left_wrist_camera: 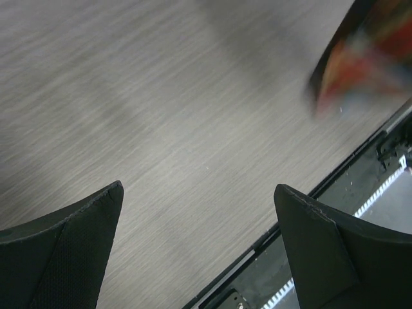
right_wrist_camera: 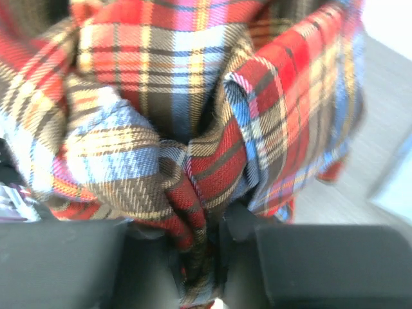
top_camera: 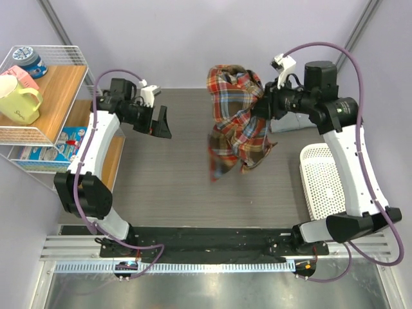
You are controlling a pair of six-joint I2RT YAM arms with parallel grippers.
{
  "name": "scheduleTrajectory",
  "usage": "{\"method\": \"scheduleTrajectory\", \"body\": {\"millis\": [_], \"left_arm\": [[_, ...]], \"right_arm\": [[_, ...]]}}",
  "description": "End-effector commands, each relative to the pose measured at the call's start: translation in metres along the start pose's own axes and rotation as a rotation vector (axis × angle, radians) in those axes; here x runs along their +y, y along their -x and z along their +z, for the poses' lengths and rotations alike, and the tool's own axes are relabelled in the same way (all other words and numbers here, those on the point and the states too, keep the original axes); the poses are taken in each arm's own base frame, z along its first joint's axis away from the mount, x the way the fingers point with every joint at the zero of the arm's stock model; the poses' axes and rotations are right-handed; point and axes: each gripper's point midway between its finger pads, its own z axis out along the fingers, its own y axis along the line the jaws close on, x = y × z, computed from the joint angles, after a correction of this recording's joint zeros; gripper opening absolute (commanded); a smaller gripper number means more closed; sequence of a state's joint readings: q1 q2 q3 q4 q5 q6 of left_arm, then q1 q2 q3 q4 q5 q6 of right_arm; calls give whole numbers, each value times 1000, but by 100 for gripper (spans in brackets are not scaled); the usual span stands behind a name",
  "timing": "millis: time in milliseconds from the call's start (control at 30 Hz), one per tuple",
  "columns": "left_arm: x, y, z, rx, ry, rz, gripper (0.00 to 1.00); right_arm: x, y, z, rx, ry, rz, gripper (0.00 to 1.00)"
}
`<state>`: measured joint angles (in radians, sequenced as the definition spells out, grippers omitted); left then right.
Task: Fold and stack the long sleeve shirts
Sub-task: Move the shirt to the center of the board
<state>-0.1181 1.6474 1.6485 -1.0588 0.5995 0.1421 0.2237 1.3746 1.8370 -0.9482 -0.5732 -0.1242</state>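
Right gripper: We are seeing the right gripper clamping a bunched fold of the plaid flannel shirt. Its two black fingers are pressing almost together, with red, brown and blue cloth pinched between them.

Shirt: The flannel is hanging crumpled from that grip over the far middle of the grey table, its loose end trailing down toward the near side. We cannot tell whether the lowest cloth is touching the tabletop.

Left gripper: The left gripper is hovering over the left part of the table with its jaws spread wide and nothing between them. It is sitting well apart from the shirt.

Left wrist view: We are looking down between the two dark fingertips at bare wood-grain tabletop. A blurred patch of red plaid is showing in the upper right corner.

Basket: A white mesh basket is lying at the right edge of the table, just beside the right arm.

Shelf: A white wire shelf is standing left of the table, carrying a pale yellow mug and a blue tin on its wooden top board.
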Motion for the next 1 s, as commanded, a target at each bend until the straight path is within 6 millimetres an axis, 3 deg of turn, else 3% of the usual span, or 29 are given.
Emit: {"method": "scheduleTrajectory", "body": {"millis": [0, 33, 67, 100, 133, 200, 267, 367, 400, 467, 500, 533, 567, 600, 733, 833, 967], "left_arm": [[-5, 22, -36, -146, 35, 46, 100], [-5, 17, -35, -135, 35, 46, 100], [-6, 16, -34, -135, 28, 56, 100], [-6, 15, -34, -141, 25, 68, 100], [-8, 12, -32, -134, 10, 82, 100], [-6, -2, -22, -106, -1, 114, 100], [-4, -26, -6, -48, -17, 137, 100], [-13, -49, 20, 25, -26, 274, 100], [-25, -66, 36, 77, -48, 319, 100], [-26, -72, 56, 95, -14, 398, 100], [-36, -87, 70, 128, -33, 426, 100], [-33, -80, 82, 97, 0, 439, 100], [-33, -82, 90, 94, 3, 444, 100], [-36, -90, 100, 110, 1, 446, 100], [-40, -96, 132, 131, -6, 398, 100], [-32, -98, 155, 145, 59, 372, 100], [-24, -99, 176, 162, 104, 307, 97]], "right_arm": [[-42, 4, 24, -76, -61, 198, 60], [-71, -21, 24, -30, -104, 279, 85], [-115, -49, 15, 9, -194, 370, 97], [-134, -78, 16, 76, -228, 425, 100], [-146, -120, 25, 226, -215, 457, 100], [-155, -149, 24, 338, -265, 465, 100], [-145, -156, 20, 366, -237, 426, 100], [-103, -170, 20, 405, -136, 347, 98], [-79, -188, 28, 455, -73, 332, 98], [-57, -194, 29, 440, -52, 261, 97], [-48, -217, 32, 483, -49, 255, 97], [-41, -217, 42, 457, -40, 204, 97], [-39, -218, 44, 438, -51, 176, 97], [-39, -232, 47, 452, -60, 181, 97], [-65, -240, 69, 440, -164, 151, 93], [-74, -244, 82, 440, -193, 158, 89], [-68, -247, 100, 425, -189, 127, 88]]}}
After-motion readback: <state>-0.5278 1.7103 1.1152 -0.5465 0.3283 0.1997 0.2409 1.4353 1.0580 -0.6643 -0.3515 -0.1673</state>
